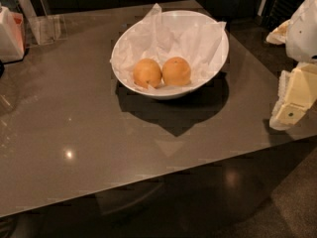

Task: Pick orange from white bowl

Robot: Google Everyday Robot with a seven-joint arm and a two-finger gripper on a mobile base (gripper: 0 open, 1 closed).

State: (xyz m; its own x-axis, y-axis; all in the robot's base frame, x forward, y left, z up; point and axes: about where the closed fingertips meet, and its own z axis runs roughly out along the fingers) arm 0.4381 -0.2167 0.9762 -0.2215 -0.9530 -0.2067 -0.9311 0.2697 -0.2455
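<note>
The white bowl (218,58) stands on the grey table (74,133) at the back centre, lined with crumpled white tissue paper (193,38). Two round fruits lie side by side in it. The orange (176,71) is the right one, with the deeper colour. The paler, yellower fruit (147,73) touches it on the left. My gripper (292,103), cream and white, hangs at the right edge of the view, to the right of the bowl, above the table near its right edge and well apart from the fruit. It holds nothing that I can see.
A clear plastic holder (45,29) and a white and red object (11,33) stand at the table's back left. The table's front edge runs from lower left up to the right, with dark floor (247,202) beyond it.
</note>
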